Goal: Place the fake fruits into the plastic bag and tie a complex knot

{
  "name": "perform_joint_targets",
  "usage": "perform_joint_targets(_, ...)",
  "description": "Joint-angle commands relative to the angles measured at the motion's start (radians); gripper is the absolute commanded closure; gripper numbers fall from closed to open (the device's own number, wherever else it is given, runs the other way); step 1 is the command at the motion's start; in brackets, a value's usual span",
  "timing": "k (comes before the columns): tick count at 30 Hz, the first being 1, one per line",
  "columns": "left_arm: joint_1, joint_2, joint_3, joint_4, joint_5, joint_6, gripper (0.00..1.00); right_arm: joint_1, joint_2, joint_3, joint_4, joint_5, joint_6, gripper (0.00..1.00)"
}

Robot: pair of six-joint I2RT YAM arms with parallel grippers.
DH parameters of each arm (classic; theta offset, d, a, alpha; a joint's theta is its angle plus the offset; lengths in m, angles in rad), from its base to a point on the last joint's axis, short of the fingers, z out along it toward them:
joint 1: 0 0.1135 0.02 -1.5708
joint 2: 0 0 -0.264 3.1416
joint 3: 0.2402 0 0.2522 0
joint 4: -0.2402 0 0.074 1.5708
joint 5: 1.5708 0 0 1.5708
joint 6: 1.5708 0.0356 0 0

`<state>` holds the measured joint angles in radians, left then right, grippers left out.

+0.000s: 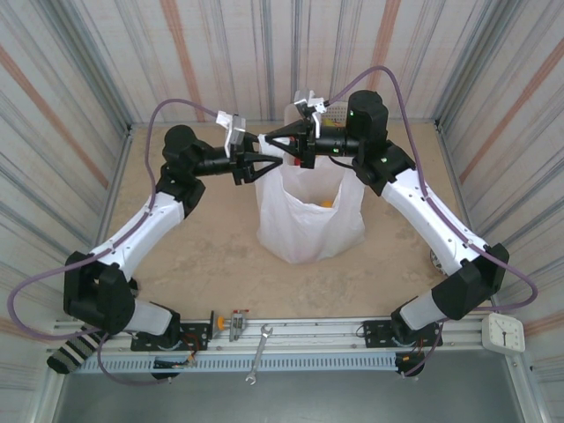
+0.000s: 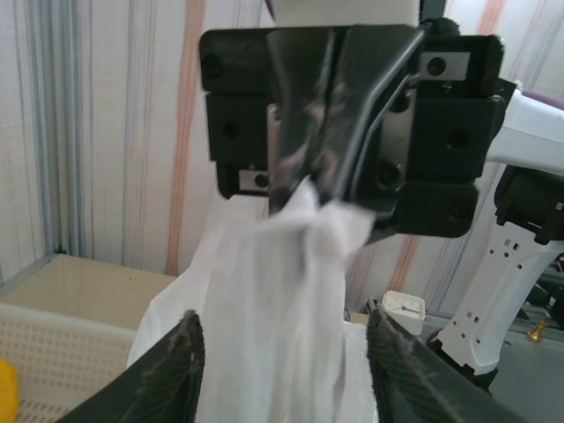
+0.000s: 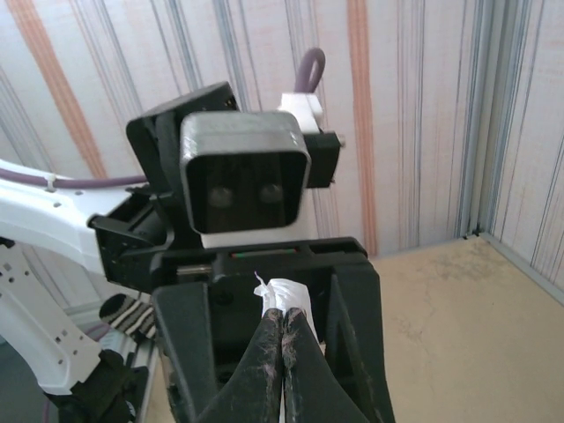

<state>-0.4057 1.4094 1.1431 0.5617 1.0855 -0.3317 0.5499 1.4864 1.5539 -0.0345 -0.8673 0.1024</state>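
Note:
The white plastic bag (image 1: 308, 225) stands upright mid-table, its mouth pulled up. An orange-yellow fake fruit (image 1: 327, 203) shows inside it. My right gripper (image 1: 267, 138) is above the bag, shut on a bunched piece of the bag's top (image 3: 291, 293). My left gripper (image 1: 275, 162) faces it from the left and is open. In the left wrist view, the white plastic (image 2: 282, 291) hangs between the spread fingers (image 2: 187, 366) without being pinched. Another yellow fruit (image 2: 4, 388) peeks in beside the basket. I cannot see a finished knot.
A white lattice basket (image 2: 62, 348) stands behind the bag near the back wall (image 1: 333, 110). A wrench (image 1: 258, 352) lies on the front rail, with a small clock (image 1: 504, 333) at the front right. Striped walls close in the table on three sides.

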Motion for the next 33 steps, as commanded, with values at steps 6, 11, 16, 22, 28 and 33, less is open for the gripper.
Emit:
perform_joint_targets(6, -0.022, 0.023, -0.014, 0.041, 0.046, 0.012, 0.83, 0.006, -0.006, 0.033, 0.010, 0.033, 0.043, 1.00)
perform_joint_targets(11, -0.025, 0.024, -0.067, 0.030, 0.042, 0.019, 0.95, -0.002, 0.002, 0.059, 0.007, 0.056, 0.072, 1.00)
perform_joint_targets(16, -0.033, 0.024, -0.128, 0.030, 0.024, 0.022, 0.95, -0.011, 0.001, 0.074, 0.008, 0.068, 0.084, 1.00)
perform_joint_targets(22, -0.036, 0.037, -0.195, 0.034, 0.010, 0.024, 0.88, -0.019, -0.004, 0.081, 0.008, 0.073, 0.085, 1.00)
perform_joint_targets(28, -0.046, 0.059, -0.216, 0.066, 0.023, 0.018, 0.91, -0.021, -0.005, 0.080, 0.012, 0.076, 0.088, 1.00)
perform_joint_targets(33, -0.048, 0.078, -0.257, 0.139, 0.019, -0.002, 0.92, -0.025, -0.008, 0.083, 0.012, 0.077, 0.089, 1.00)
